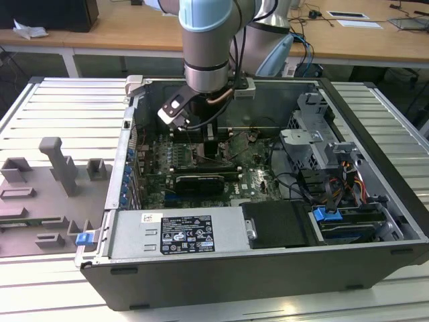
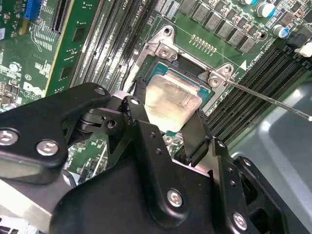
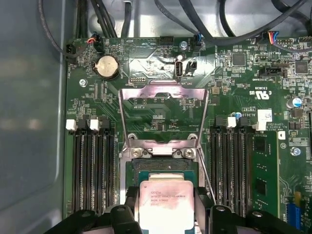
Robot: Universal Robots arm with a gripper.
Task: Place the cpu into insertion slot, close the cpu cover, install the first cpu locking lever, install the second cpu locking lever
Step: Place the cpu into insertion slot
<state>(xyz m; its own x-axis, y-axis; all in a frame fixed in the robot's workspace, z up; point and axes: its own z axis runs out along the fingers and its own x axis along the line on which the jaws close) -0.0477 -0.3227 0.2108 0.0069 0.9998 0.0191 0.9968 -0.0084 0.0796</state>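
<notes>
Step 1 in hand: gripper (image 2: 165, 127) clamps cpu (image 3: 165, 200) by its edges, just over insertion slot (image 3: 163, 167), mid-frame in exterior view. cpu cover (image 3: 163, 89) stands open. Seating likely calls for square alignment and gentle descent.

We see a ribbed grey metal counter (image 1: 60, 107) in even light; beyond it, far back, stand wooden desks (image 1: 127, 30) with white papers (image 1: 358, 23).

Even bright light, glare on cpu (image 2: 170, 100)
</notes>
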